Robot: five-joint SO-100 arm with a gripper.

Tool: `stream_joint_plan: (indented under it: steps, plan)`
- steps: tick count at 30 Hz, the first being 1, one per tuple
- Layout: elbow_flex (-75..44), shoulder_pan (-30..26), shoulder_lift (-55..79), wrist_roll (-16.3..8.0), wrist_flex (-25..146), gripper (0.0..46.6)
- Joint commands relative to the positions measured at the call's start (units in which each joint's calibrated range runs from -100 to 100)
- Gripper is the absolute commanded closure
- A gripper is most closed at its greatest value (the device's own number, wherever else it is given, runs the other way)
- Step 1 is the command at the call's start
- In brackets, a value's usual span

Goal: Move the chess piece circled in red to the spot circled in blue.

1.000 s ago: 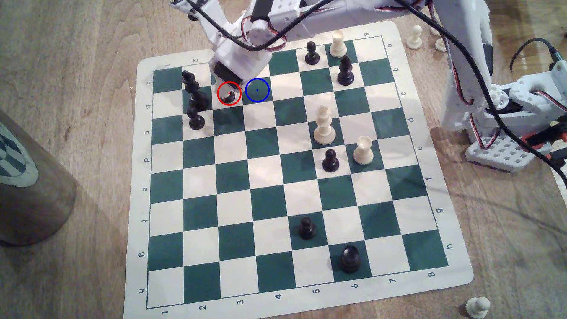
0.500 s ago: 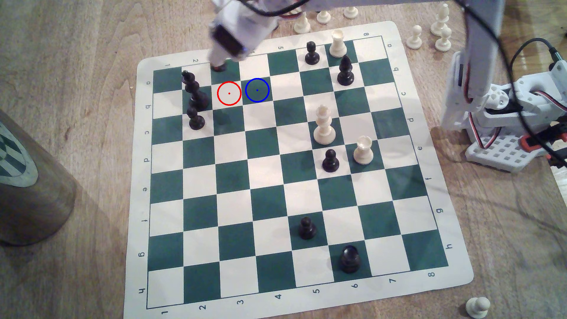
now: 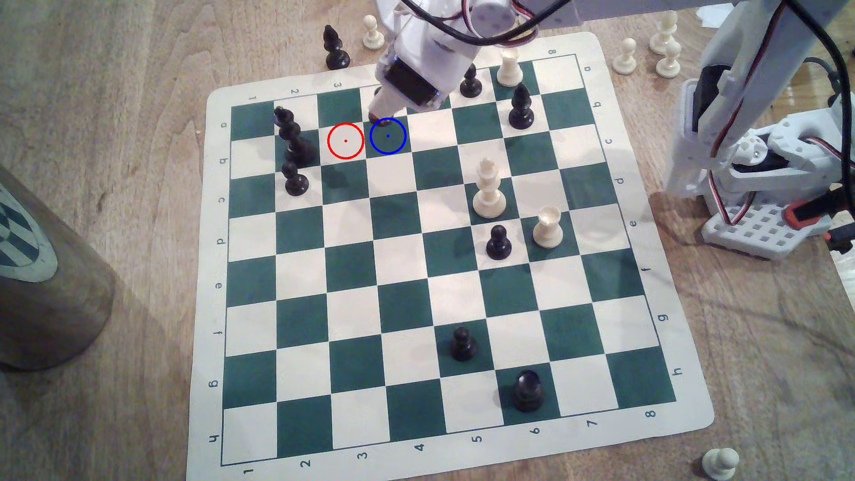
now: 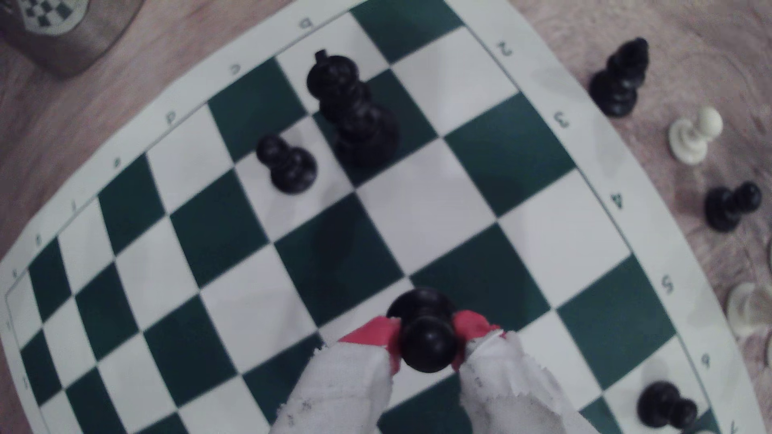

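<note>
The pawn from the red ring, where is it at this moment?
In the wrist view the pawn is clamped in the claw above the board. In the exterior view the claw hangs at the blue ring's far edge, right of the red ring.

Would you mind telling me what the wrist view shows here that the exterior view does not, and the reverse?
The wrist view shows the black pawn clamped at its neck between the gripper's red-tipped jaws. The exterior view shows the empty red-ringed white square, the blue-ringed green square just below the gripper, and the white king. Both show the chessboard, the black king and the black pawn beside it.
</note>
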Motion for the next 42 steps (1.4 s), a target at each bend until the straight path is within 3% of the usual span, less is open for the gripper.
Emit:
stream_joint_plan:
  steps: [1,12,42]
  plan:
    - [-0.7,1.1,2.3,0.2,-3.7,46.4]
    - [-3.1,2.6,12.8,0.5,-8.4,46.4]
    - [-7.1,3.4,17.6,0.7,-9.6,44.6]
